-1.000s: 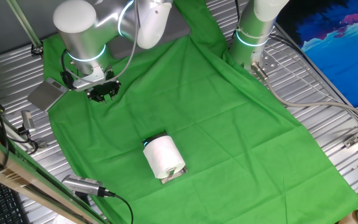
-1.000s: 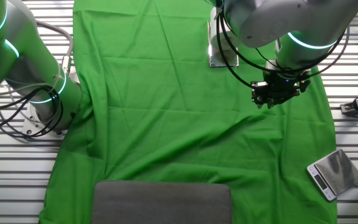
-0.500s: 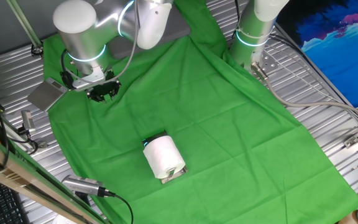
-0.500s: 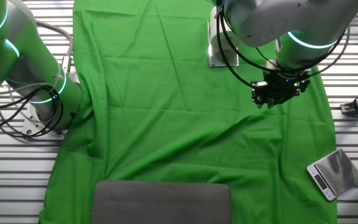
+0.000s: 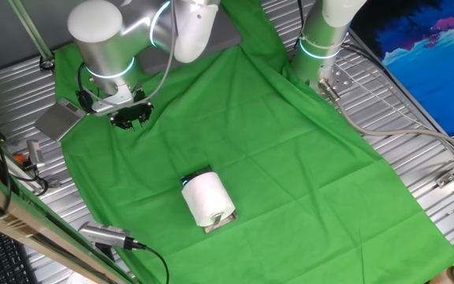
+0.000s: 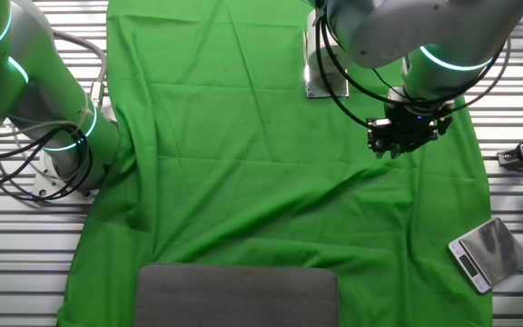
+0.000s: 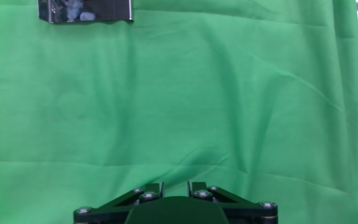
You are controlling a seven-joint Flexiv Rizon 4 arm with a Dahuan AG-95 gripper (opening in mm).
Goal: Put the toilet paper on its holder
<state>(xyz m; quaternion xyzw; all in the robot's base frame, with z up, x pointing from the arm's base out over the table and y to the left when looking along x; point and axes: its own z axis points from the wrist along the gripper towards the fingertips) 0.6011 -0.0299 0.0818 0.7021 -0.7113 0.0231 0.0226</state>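
The white toilet paper lies on its side, lower centre of one fixed view. It sits on the shiny chrome holder, whose plate edge shows beneath.

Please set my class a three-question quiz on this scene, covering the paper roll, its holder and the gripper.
1. True or false: the gripper is holding the white cylindrical toilet paper roll.
2. What does the roll sit on? A) the shiny chrome metal holder; B) a wooden shelf; C) a blue bowl.
3. What colour is the cloth spread under the holder?

Key: 1 false, the roll lies apart from the gripper; 2 A; 3 green.
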